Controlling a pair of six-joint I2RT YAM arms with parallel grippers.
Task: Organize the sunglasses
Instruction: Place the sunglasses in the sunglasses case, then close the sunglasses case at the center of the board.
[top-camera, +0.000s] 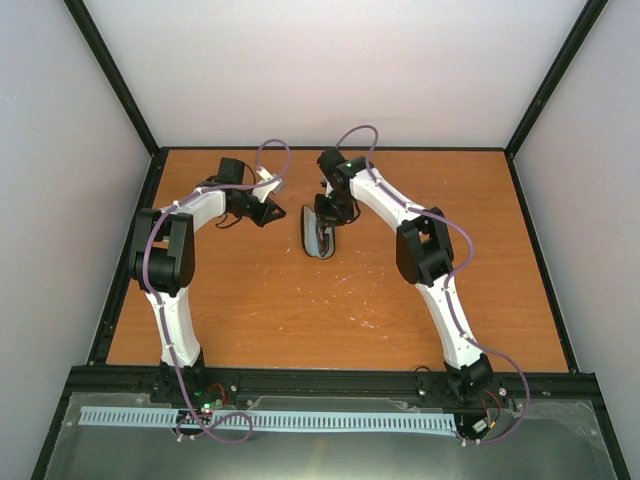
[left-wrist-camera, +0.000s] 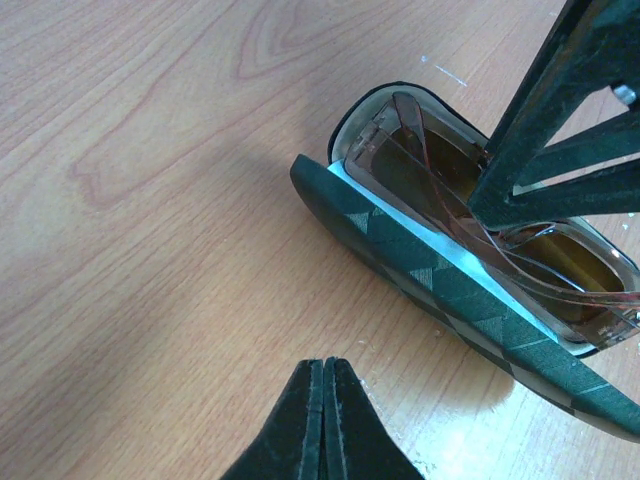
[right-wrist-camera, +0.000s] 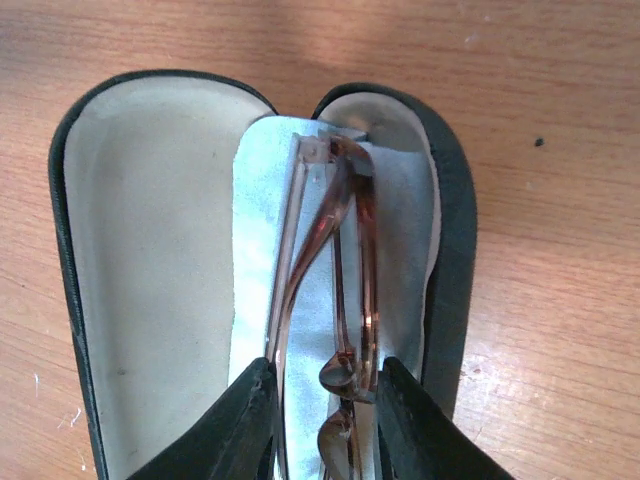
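Observation:
The sunglasses (right-wrist-camera: 335, 240), folded, with brown lenses and thin arms, lie inside the open black case (right-wrist-camera: 140, 250) on a pale blue cloth (right-wrist-camera: 255, 250). My right gripper (right-wrist-camera: 325, 375) stands over the case with its jaws parted. One finger sits close on each side of the folded pair, without squeezing it. From the left wrist view the sunglasses (left-wrist-camera: 440, 190) show in the case's tray behind the raised lid (left-wrist-camera: 450, 290). My left gripper (left-wrist-camera: 325, 362) is shut and empty, a short way off above the table. From above, the case (top-camera: 318, 232) sits mid-table.
The wooden table (top-camera: 300, 310) is bounded by a black frame and pale walls. The left arm (top-camera: 175, 250) and the right arm (top-camera: 425, 250) both bend inward toward the case.

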